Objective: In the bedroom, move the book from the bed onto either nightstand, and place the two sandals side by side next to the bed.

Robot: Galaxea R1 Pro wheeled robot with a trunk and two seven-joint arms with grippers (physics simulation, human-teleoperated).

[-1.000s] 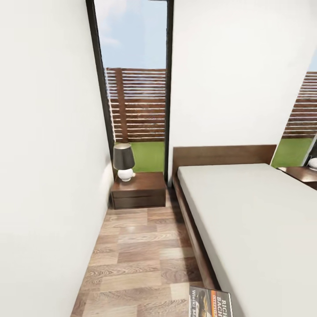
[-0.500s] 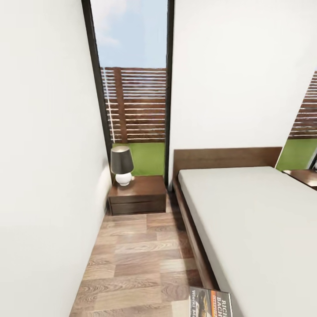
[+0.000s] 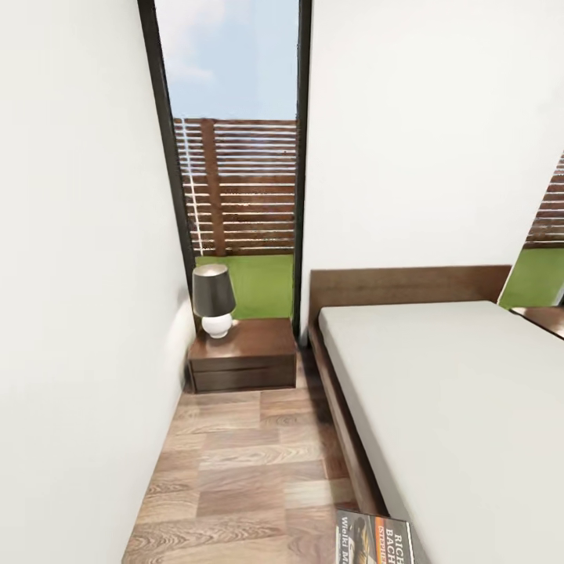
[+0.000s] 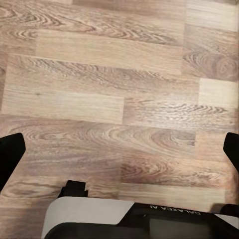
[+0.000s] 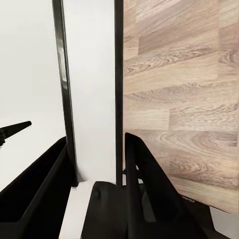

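The book (image 3: 374, 539), dark-covered with an orange band and white lettering, hangs at the bottom edge of the head view, over the bed frame's left side. In the right wrist view my right gripper (image 5: 97, 142) has a flat pale panel with dark edges (image 5: 92, 99) between its fingers, seemingly the same book. The left gripper (image 4: 119, 149) is open above bare plank floor. Ahead, the nightstand (image 3: 244, 356) sits left of the bed (image 3: 446, 392). The sandals are out of view.
A dark-shaded lamp (image 3: 213, 301) occupies the nightstand's left part. A white wall (image 3: 78, 313) lines the left side of a narrow floor strip (image 3: 243, 470). Behind the nightstand is the glass door (image 3: 235, 180). Another dark cabinet top (image 3: 544, 317) shows at far right.
The whole head view has shifted, so the camera moved: nightstand and lamp now sit slightly lower and further left. The book keeps its place in the view.
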